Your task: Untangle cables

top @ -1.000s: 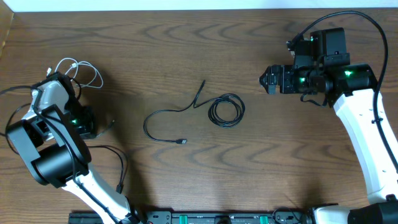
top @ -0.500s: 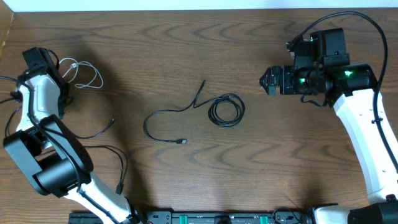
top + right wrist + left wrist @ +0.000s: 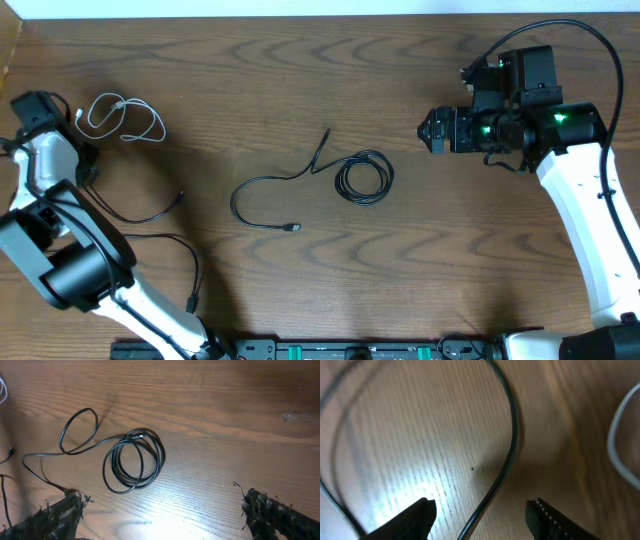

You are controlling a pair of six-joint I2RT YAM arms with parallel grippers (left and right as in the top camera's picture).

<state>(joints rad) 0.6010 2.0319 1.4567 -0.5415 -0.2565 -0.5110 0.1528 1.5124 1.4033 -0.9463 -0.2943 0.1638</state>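
White cable (image 3: 122,115) let go near worktop (image 3: 300,60) far-left corner; pulled left gripper (image 3: 481,512) back edgeward, half-open, empty. Kept right gripper (image 3: 162,502) wide, empty. Likely freed from black cables (image 3: 157,460).

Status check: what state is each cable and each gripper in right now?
white cable: loose loops, lying flat, clear of the black ones
middle black cable: partly coiled, tail stretched out, not gripped
left black cable: slack, passes between the left fingers, not gripped
left gripper: open, empty
right gripper: open, empty
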